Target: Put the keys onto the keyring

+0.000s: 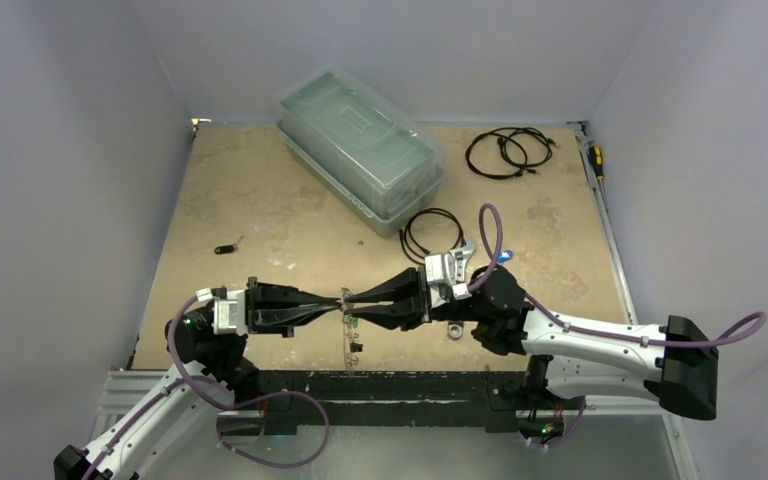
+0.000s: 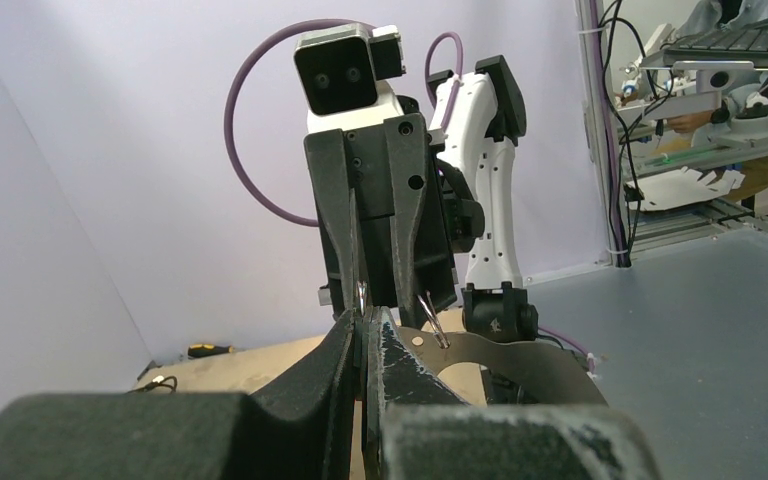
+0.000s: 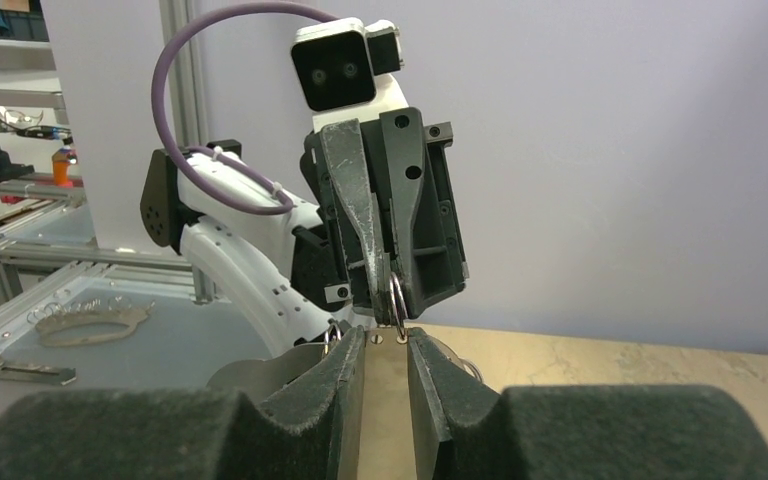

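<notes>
1. While the left gripper (image 3: 392, 300) is pinching a split ring (image 3: 398, 304), the right gripper (image 3: 387, 345) is holding its fingers slightly apart, grip unclear.
2. The keyring (image 1: 346, 338) is stretching from the meeting tips toward the table's (image 1: 260, 200) near edge, keys (image 1: 354, 322) dangling.

Left gripper (image 1: 332, 311) and right gripper (image 1: 356, 307): tip to tip over the near part of the table (image 1: 260, 190), left fingers pressed together, right fingers narrowly parted. Keyring (image 1: 347, 335): thin silvery strip at the meeting tips, trailing nearward, a small dark bit on it. Black cable coil (image 1: 406, 238): just beyond the right gripper. Lidded clear bin (image 1: 360, 150): farther beyond both tips. Second cable coil (image 1: 503, 147): well beyond, on the right gripper's side. Small dark item (image 1: 225, 249): beyond the left gripper, well apart, too small to identify.
</notes>
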Robot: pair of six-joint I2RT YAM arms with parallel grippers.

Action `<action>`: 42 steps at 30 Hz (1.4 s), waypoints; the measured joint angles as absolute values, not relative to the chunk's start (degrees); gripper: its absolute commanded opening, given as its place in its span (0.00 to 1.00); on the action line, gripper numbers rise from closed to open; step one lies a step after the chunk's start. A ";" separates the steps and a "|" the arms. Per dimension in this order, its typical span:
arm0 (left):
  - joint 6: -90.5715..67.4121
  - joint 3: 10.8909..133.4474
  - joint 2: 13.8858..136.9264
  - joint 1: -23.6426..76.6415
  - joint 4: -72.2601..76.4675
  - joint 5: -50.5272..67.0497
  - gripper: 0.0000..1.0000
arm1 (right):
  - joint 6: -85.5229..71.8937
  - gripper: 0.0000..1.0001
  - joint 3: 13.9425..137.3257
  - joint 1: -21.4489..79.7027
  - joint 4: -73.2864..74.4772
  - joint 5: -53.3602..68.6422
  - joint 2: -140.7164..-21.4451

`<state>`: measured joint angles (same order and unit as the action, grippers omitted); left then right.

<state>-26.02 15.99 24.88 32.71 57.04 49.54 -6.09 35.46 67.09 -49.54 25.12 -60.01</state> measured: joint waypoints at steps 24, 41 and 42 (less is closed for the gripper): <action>-26.39 15.99 25.02 32.51 58.13 49.58 0.16 | -6.94 0.00 36.16 66.67 -52.27 25.04 -61.98; -15.68 18.59 16.53 32.25 37.26 43.90 0.60 | 1.67 0.00 53.39 66.78 -8.60 16.34 -60.73; -14.39 19.09 16.14 32.25 35.18 43.46 0.59 | 2.28 0.00 54.61 66.78 -6.00 15.90 -60.84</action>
<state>-14.39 19.09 16.14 32.25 35.18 43.46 2.28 54.61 66.78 -6.00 15.90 -60.84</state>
